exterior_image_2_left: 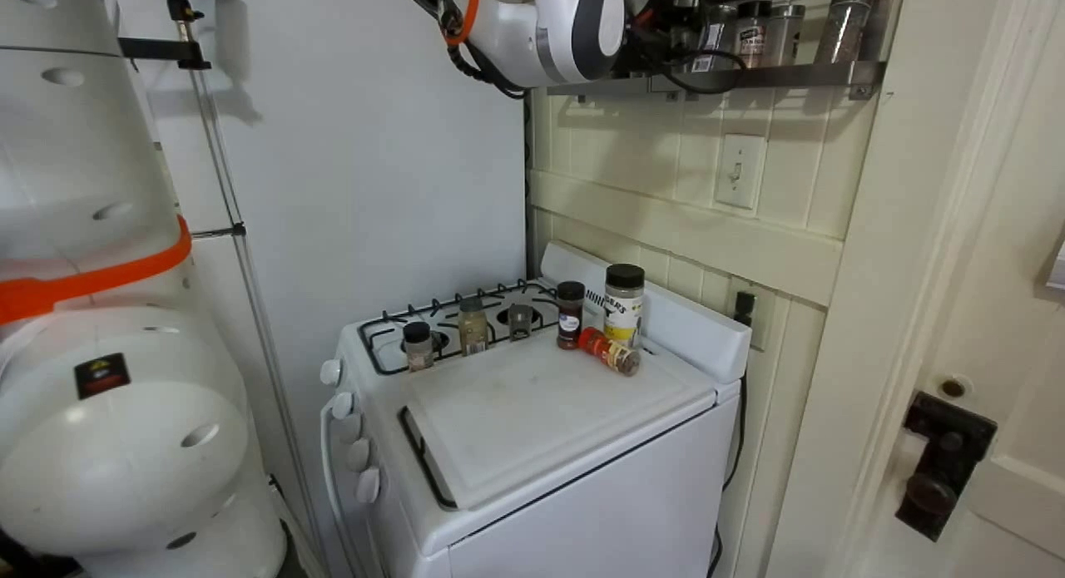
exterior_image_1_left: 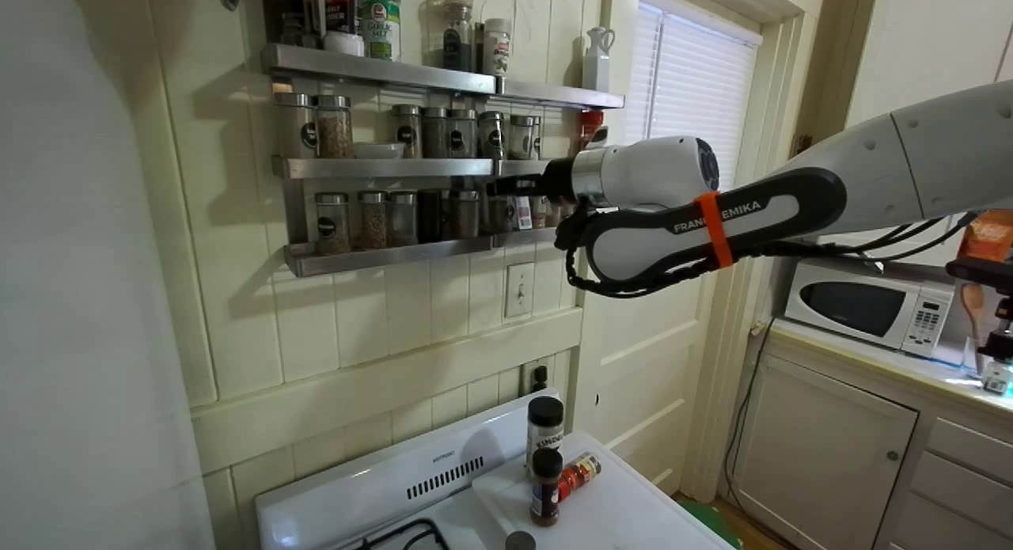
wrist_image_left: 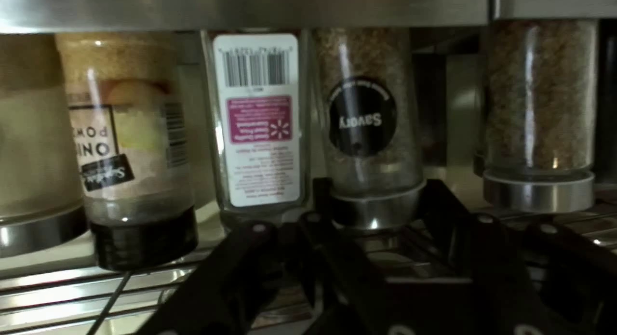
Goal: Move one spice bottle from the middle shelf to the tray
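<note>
My gripper (exterior_image_1_left: 506, 186) reaches in under the middle shelf (exterior_image_1_left: 388, 168) in an exterior view. In the wrist view, which stands upside down, my gripper's (wrist_image_left: 378, 200) two fingers sit either side of the silvery lid of a Savory spice jar (wrist_image_left: 361, 113), with no gap visible. This jar stands on the lowest tier, its base hidden behind the rail (wrist_image_left: 241, 7). Spice bottles (exterior_image_1_left: 407, 130) stand along the middle shelf. A flat white tray-like cover (exterior_image_2_left: 532, 428) lies on the stove. In an exterior view my gripper (exterior_image_2_left: 674, 29) is dark, its fingertips hard to see.
Beside the held jar stand a barcode-labelled bottle (wrist_image_left: 258, 118), an onion powder bottle (wrist_image_left: 130, 132) and another silver-lidded jar (wrist_image_left: 540, 113). Shelf wires (wrist_image_left: 72, 287) run close past the lids. On the stove stand several bottles, including a dark one (exterior_image_2_left: 570, 312); a red one (exterior_image_2_left: 611, 351) lies.
</note>
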You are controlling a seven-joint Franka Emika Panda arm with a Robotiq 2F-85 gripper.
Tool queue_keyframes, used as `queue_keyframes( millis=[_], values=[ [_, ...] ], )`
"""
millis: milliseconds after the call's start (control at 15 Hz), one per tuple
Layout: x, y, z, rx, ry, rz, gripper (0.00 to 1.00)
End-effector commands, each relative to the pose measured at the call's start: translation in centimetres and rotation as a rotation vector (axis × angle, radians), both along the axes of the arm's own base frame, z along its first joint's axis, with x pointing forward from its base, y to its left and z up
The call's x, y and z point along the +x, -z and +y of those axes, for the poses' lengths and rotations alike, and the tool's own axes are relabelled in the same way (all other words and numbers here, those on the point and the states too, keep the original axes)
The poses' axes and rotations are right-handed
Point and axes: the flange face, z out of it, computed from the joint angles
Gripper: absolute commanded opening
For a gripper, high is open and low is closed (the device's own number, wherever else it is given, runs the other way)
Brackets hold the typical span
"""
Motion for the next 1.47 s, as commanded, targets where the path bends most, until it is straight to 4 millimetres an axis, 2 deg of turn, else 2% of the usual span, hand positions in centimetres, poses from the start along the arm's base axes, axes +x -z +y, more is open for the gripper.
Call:
queue_keyframes(
  millis=[0, 533, 1133, 1400],
  values=[
    [-1.0, -0.4, -0.8, -0.01, 0.013, 0.0, 0.26],
    [-1.7, -0.9, 1.0, -0.058, -0.025, -0.009, 0.26],
    [-2.1, -0.6, 0.2, -0.153, -0.028, 0.0, 0.26],
    [-2.4, -0.4, 0.7, -0.199, -0.045, -0.007, 0.26]
  ],
)
